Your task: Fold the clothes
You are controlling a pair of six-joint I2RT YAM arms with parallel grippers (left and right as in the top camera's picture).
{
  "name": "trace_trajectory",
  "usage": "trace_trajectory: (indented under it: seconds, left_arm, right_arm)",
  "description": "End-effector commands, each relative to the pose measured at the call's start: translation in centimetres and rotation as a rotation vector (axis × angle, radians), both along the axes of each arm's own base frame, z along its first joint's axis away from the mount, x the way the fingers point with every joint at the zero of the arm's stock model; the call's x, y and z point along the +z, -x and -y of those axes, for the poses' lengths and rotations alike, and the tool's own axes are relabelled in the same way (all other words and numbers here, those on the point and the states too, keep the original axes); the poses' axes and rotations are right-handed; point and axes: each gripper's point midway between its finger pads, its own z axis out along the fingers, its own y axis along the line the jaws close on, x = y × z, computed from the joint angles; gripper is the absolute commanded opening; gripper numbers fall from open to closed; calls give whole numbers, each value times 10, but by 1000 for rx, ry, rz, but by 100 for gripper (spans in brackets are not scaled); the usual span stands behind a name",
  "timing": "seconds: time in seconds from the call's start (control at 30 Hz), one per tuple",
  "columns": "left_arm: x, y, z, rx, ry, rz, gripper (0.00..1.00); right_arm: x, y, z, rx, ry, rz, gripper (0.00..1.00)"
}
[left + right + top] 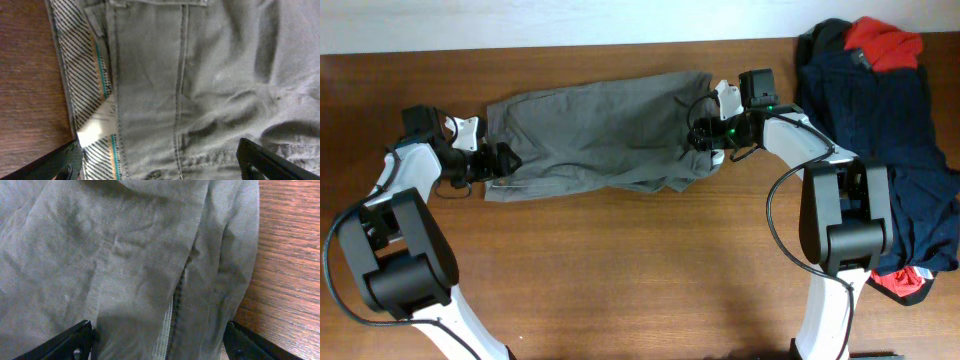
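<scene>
The grey-khaki shorts (600,135) lie spread across the middle of the wooden table, long side left to right. My left gripper (500,160) is at their left end, over the waistband with its striped lining (85,75); its fingers (160,165) are wide apart over the cloth. My right gripper (702,135) is at the right end, over a leg hem; its fingers (160,342) are also spread wide over the fabric (125,255). Neither gripper pinches the cloth. A dark navy garment (880,130) and a bright red garment (885,45) lie piled at the right.
The pile of navy and red clothes fills the table's right side, with more red cloth (905,285) at its lower edge. The wooden table (620,280) shows bare in front of the shorts. The table's far edge runs just behind the shorts.
</scene>
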Motion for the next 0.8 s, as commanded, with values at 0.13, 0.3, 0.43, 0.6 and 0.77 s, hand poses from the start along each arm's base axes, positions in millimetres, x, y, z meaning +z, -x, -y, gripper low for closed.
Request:
trace_trajectory:
  seconds: [0.13, 0.3, 0.43, 0.6, 0.77]
  left_arm:
    - [-32, 5, 7, -18, 44, -55, 56]
    - [-29, -1, 15, -13, 68, -38, 20]
    - [-29, -2, 20, -10, 72, -41, 1]
    - [-21, -3, 6, 51, 81, -40, 1]
    - [13, -3, -8, 78, 63, 12, 1]
  right_arm:
    - [-20, 10, -3, 3, -5, -62, 87]
    - [-20, 11, -3, 3, -5, -66, 87]
    - [-20, 11, -3, 2, -6, -67, 86]
    - [-21, 15, -4, 6, -10, -86, 85]
    - [-8, 17, -13, 33, -75, -85, 83]
